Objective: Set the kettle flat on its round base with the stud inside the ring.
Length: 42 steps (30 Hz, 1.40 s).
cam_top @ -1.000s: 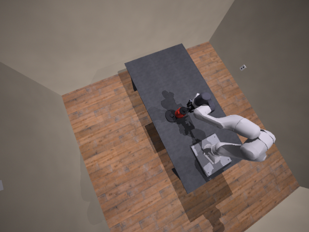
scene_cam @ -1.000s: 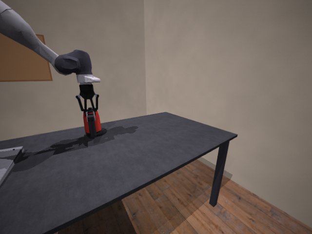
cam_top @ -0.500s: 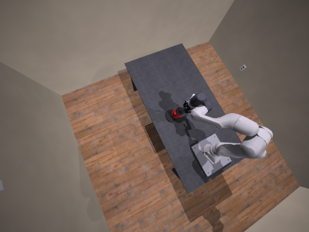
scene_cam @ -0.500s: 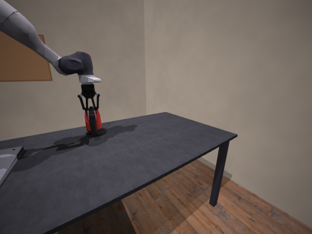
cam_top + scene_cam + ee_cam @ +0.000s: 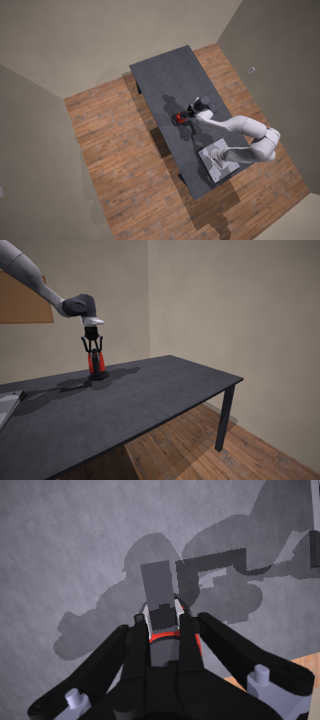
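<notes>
The red kettle (image 5: 96, 362) with a dark handle bar (image 5: 95, 366) stands upright over the round dark base (image 5: 99, 377) on the grey table. I cannot tell whether it rests flat on the base or hangs just above it. From above, the kettle (image 5: 180, 117) covers most of the base (image 5: 174, 120). My gripper (image 5: 94, 351) reaches down from above and is shut on the top of the handle bar. In the wrist view the fingers clamp the grey bar (image 5: 161, 607), with a red rim of the kettle (image 5: 165, 637) showing between them.
The arm's mounting plate (image 5: 219, 159) sits on the table's near end. The table edge (image 5: 152, 113) runs close to the base on one side. A brown board (image 5: 23, 302) hangs on the wall behind.
</notes>
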Motion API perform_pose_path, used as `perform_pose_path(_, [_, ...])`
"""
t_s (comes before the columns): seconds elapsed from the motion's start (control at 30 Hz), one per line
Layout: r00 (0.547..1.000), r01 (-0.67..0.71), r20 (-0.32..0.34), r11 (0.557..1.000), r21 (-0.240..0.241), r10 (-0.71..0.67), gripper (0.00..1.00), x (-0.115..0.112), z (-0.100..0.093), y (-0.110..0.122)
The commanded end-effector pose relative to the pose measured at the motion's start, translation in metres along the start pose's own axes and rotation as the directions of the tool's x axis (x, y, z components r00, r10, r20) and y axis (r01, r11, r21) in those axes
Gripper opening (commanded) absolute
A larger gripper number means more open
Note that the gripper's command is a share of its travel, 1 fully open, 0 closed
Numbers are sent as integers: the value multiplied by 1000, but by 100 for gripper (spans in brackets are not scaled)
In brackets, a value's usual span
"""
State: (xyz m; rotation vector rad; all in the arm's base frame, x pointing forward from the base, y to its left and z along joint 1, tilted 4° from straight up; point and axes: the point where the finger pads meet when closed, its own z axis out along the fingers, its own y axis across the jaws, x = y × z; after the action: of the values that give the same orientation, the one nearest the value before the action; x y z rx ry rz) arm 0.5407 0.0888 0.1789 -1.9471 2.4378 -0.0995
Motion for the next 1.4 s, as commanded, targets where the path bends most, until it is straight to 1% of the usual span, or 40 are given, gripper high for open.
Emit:
perform_pose_path(0.0, [999,-44,-8,999,6,44,0,-4,-3,-3])
perform_pose_path(0.53, [999,-44,-8,999,6,44,0,-16,-3,-5])
perform_pose_path(1.37, [999,-44,-8,999,6,44,0,-18,-3,-5])
